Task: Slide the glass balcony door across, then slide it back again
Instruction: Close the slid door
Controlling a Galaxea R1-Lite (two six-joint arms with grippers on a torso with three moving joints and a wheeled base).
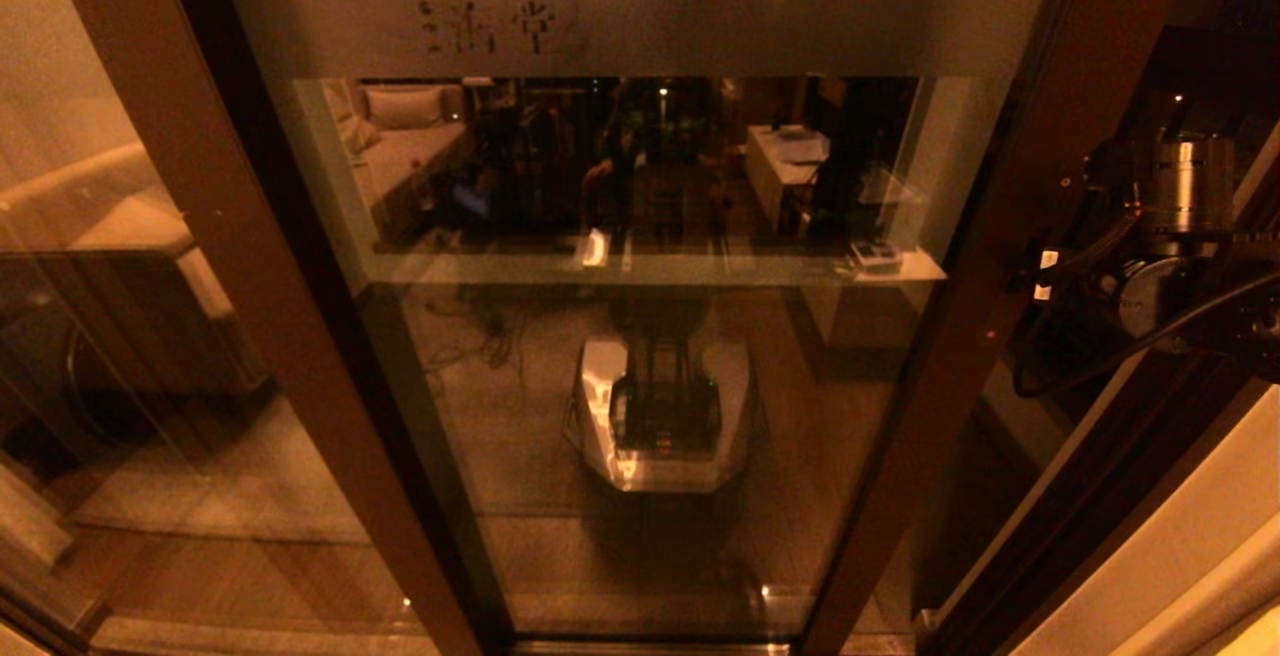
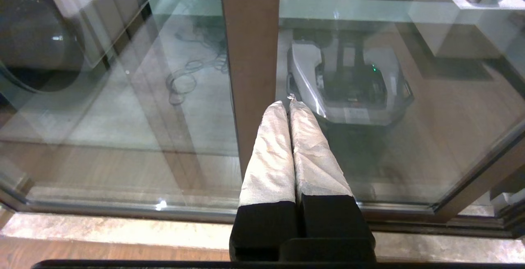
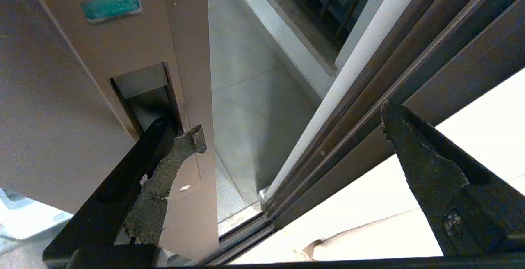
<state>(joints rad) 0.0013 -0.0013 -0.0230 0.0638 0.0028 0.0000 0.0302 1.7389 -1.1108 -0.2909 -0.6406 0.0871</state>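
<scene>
door: glass balcony door (image 1: 640,336) slid partly, gap at its right edge
right gripper (image 3: 287,133): spread, one finger in handle recess (image 3: 143,96)
left gripper (image 2: 290,105): clenched, empty
left: finish slide, return

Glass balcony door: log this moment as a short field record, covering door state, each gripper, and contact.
door: glass balcony door, partly open, gap at its right edge
right gripper: open, one finger in the door's recessed handle
left gripper: shut, tips near the door's left frame post; contact unclear

Glass balcony door (image 1: 640,336) dead ahead; right gripper (image 3: 287,133) at its right frame edge, left gripper (image 2: 289,107) before its left frame.
</scene>
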